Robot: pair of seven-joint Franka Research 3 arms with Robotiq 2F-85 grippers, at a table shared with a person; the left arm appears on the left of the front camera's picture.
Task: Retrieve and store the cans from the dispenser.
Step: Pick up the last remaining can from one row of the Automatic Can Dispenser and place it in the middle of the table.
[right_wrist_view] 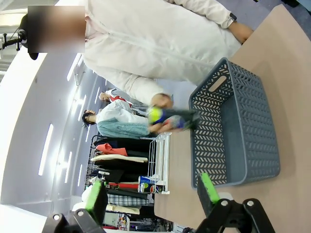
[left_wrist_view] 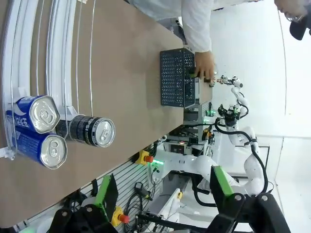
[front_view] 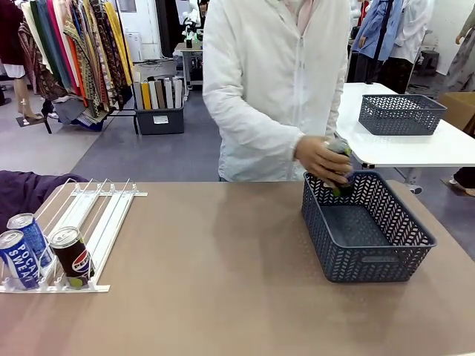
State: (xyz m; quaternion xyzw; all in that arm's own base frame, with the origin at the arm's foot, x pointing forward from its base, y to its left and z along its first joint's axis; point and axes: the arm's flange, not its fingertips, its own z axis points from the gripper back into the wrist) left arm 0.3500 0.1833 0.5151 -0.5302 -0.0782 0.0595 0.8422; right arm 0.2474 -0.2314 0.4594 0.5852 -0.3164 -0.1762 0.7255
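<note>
The white dispenser [front_view: 96, 215] lies at the table's left. At its near end stand two blue Pocari Sweat cans [front_view: 18, 256] and a dark Pepsi can [front_view: 73, 256]. A person's hand [front_view: 319, 159] holds a black can with green marks [front_view: 342, 180] over the far rim of the dark grey basket [front_view: 371, 256]. In the left wrist view my left gripper [left_wrist_view: 163, 189] is open and empty, looking down at the blue cans [left_wrist_view: 41, 114] and the Pepsi can [left_wrist_view: 92, 131]. My right gripper [right_wrist_view: 151, 191] is open and empty, facing the basket [right_wrist_view: 233, 131] and the hand's blurred can [right_wrist_view: 177, 119].
A second dark grey basket [front_view: 401, 115] sits on a white table [front_view: 445, 148] behind the person. A purple cloth [front_view: 26, 189] lies at the table's far left corner. Bare brown tabletop [front_view: 215, 259] spreads between dispenser and basket.
</note>
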